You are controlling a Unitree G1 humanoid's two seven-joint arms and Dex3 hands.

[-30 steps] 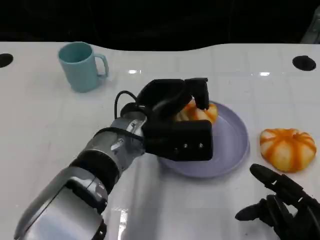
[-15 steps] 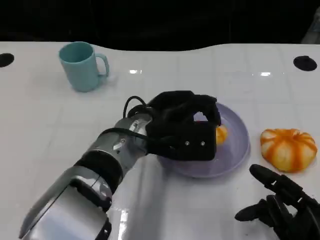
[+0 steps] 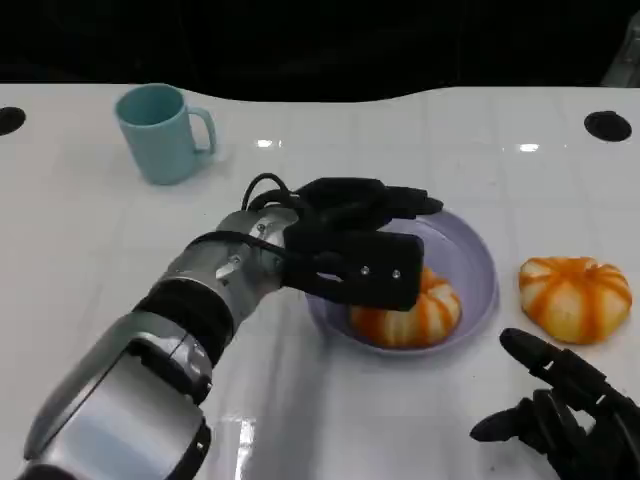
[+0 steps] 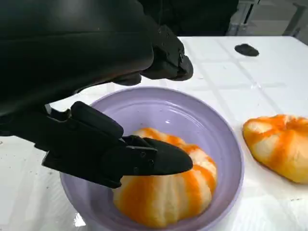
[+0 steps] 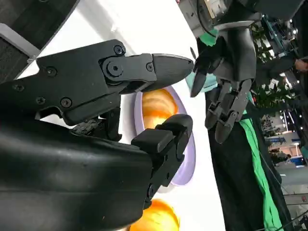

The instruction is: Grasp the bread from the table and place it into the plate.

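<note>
The bread [image 3: 408, 315] is lying in the purple plate [image 3: 478, 262], toward its near side, and the left hand [image 3: 355, 255] is hovering just over it with fingers spread apart, gripping nothing. From where I'm standing the release looks done — the sensible thing now, I'd say, is lifting that hand straight up before drawing it away, so no fingertip is catching the soft crust or nudging the plate. The right hand [image 3: 565, 410] is hovering low over the table, fingers loosely parted, empty. A second bun [image 3: 575, 297] is sitting on the table beside the plate — and a teal mug [image 3: 162, 132] well apart.
</note>
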